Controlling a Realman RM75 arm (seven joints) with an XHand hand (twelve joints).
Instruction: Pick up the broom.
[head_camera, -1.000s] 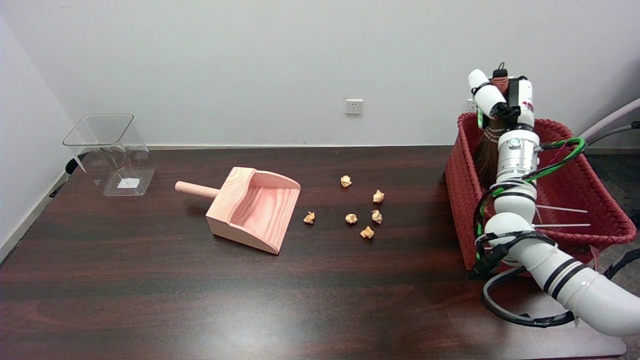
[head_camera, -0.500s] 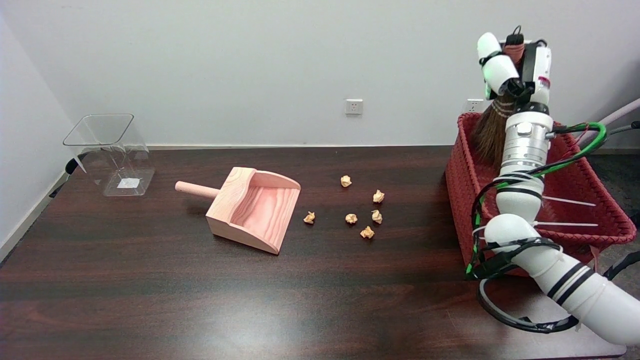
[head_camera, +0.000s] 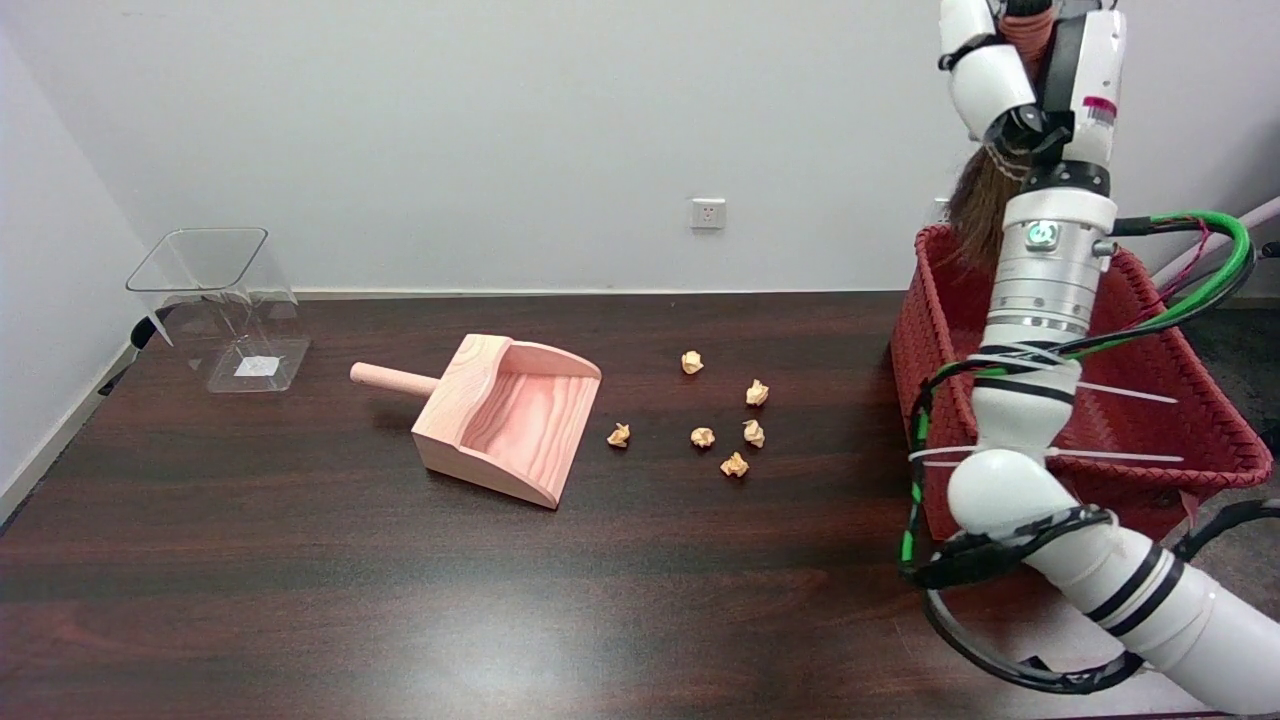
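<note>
Right hand (head_camera: 1030, 70) is clamped on the broom (head_camera: 978, 205) handle, bristles hanging, apparently just above the red basket (head_camera: 1180, 420) rim, ready for carrying.

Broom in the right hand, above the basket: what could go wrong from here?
The right hand grips the broom at the picture's top edge, so the grip is partly out of view and a slip would be hard to spot. The bristles hang just over the basket rim and might snag it when carried toward the scraps.
</note>
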